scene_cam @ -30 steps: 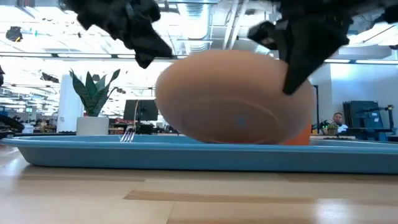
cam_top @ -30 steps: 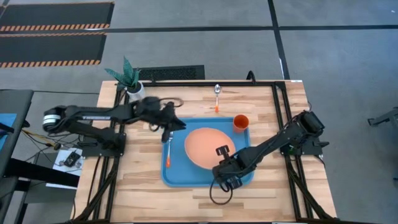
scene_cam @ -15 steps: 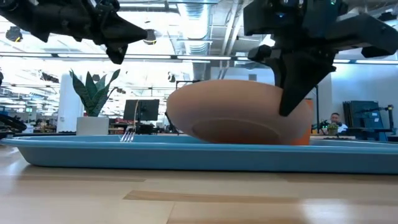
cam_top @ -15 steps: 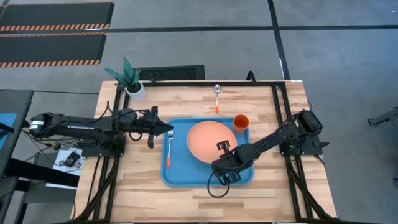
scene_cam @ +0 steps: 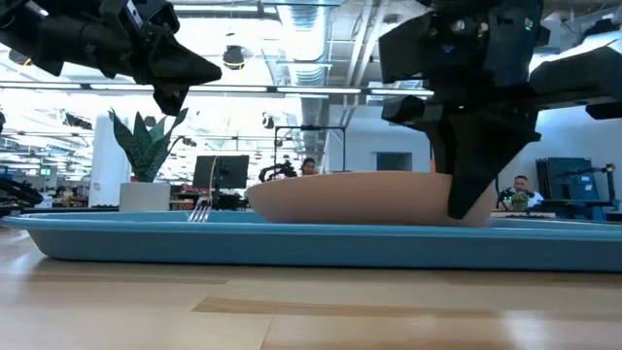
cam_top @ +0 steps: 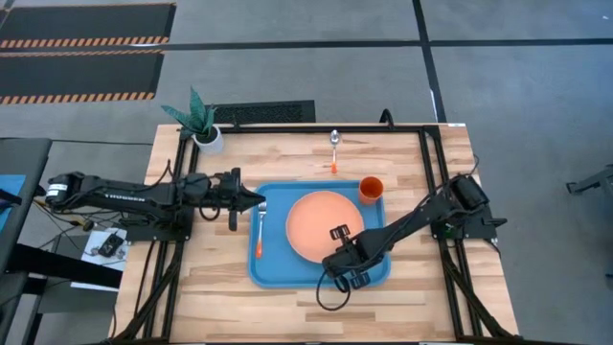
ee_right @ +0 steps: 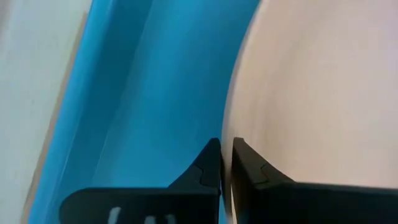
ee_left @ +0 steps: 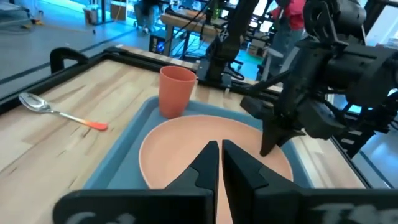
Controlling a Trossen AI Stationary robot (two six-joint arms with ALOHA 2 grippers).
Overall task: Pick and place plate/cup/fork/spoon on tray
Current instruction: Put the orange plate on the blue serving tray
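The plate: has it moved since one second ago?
Yes. The plate, tilted before, now lies flat in the tray, right gripper pinching its rim.

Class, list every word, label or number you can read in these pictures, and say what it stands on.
White lettering on the left arm, high view: too small to read.
No other text is readable.

Pale wood-plank table (cam_top: 412, 278) w/ black frame is carrying three things directly: big rectangular blue plastic tray (cam_top: 273, 273) sitting mid-table, small metal-bowled spoon w/ orange handle (cam_top: 334, 149) lying just beyond tray, white pot w/ green plant (cam_top: 204, 129) standing at far-left corner.
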